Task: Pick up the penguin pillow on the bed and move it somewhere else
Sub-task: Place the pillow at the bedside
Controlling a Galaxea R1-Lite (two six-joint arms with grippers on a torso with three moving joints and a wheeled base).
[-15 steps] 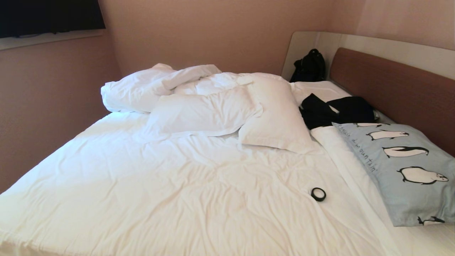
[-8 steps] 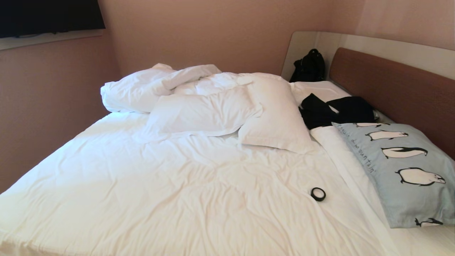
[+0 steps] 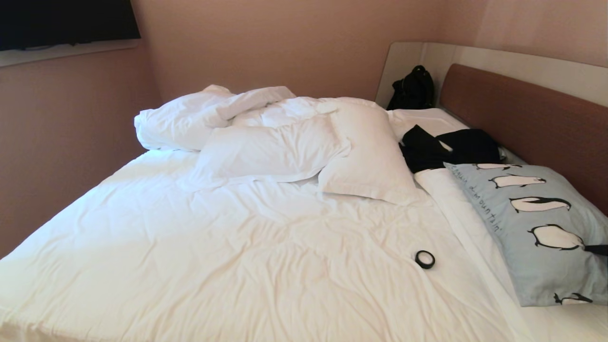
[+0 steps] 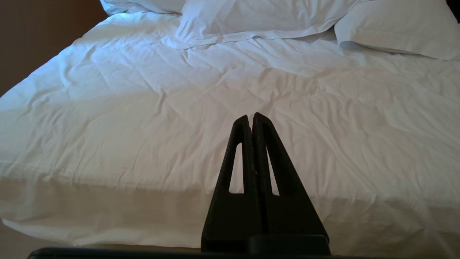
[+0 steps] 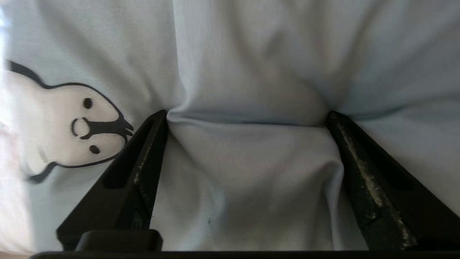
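The penguin pillow [image 3: 527, 223], light blue with black-and-white penguins, lies along the right side of the bed [image 3: 237, 247] beside the brown headboard [image 3: 522, 118]. My right gripper [image 5: 248, 114] is open and pressed into the penguin pillow [image 5: 244, 72]. The jaws stand wide apart with a soft fold of blue fabric bulging between them. One dark fingertip [image 3: 597, 249] shows at the right edge of the head view, over a penguin. My left gripper [image 4: 250, 117] is shut and empty, parked low before the bed's near edge.
Two white pillows [image 3: 270, 149] [image 3: 370, 156] and a bunched duvet [image 3: 190, 116] lie at the far side. Dark clothing [image 3: 451, 147] sits just beyond the penguin pillow, and a black bag [image 3: 413, 89] stands in the corner. A black tape ring [image 3: 425, 259] rests on the sheet.
The penguin pillow's near end has sunk and shifted slightly left. A dark fingertip of my right gripper has come into the head view at the right edge.
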